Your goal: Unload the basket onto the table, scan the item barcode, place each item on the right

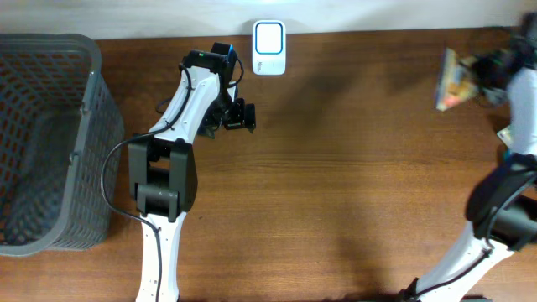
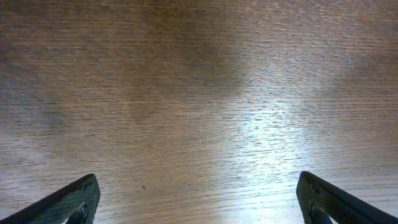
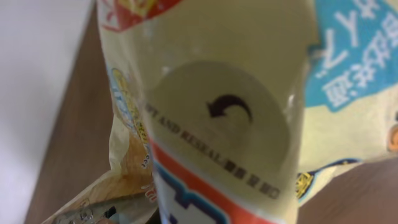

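Note:
The item is a pale yellow snack packet (image 1: 454, 79) with red and blue print, held up at the table's far right. My right gripper (image 1: 484, 69) is shut on it. In the right wrist view the packet (image 3: 224, 106) fills the frame, showing a round reseal tab with an arrow; my fingers are hidden behind it and no barcode shows. A white scanner (image 1: 268, 48) with a lit window lies at the far edge, centre-left. My left gripper (image 1: 240, 116) hovers just below and left of the scanner. It stands open over bare wood (image 2: 199, 200), nothing between its fingers (image 2: 74, 199).
A grey mesh basket (image 1: 50, 143) fills the left end of the wooden table (image 1: 352, 184). More packets lie below the held one (image 3: 93, 199), near the right edge (image 1: 506, 134). A white wall runs beyond the table's far edge.

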### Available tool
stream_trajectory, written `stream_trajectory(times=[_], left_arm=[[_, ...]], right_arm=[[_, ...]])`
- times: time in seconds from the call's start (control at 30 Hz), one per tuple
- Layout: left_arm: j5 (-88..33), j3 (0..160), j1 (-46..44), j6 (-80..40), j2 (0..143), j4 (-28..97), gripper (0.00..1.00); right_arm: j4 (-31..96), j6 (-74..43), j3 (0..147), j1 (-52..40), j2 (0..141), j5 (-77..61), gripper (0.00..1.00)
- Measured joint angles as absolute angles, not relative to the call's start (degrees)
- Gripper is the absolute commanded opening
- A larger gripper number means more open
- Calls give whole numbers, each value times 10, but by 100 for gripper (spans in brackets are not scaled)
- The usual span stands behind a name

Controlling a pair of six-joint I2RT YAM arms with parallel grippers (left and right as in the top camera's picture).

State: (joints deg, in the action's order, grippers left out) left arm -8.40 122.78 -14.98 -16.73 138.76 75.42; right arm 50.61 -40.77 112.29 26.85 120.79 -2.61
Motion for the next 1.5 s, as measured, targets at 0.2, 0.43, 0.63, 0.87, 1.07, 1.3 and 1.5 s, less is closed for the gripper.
stream_trajectory(times=[0.2, 0.43, 0.63, 0.87, 1.07, 1.3, 1.5], left_arm=[[-84, 1228, -150, -167, 1388, 754, 99], [-84, 1228, -150, -167, 1388, 754, 99], [-84, 1228, -150, -167, 1388, 754, 99], [-84, 1228, -150, -167, 1388, 754, 99], [-84, 1228, -150, -167, 1388, 755, 99], [-84, 1228, -150, -167, 1388, 754, 99], [-84, 1228, -150, -167, 1388, 754, 99]], right_arm=[[521, -300, 1123, 431, 1208, -24, 56], [571, -287, 1123, 441, 1205, -29, 61], [717, -289, 1120, 441, 998, -60, 78], [824, -253, 1058, 374, 751, -89, 98], [795, -242, 858, 260, 507, -107, 98], [870, -240, 691, 236, 438, -152, 98], [874, -240, 675, 236, 449, -129, 98]])
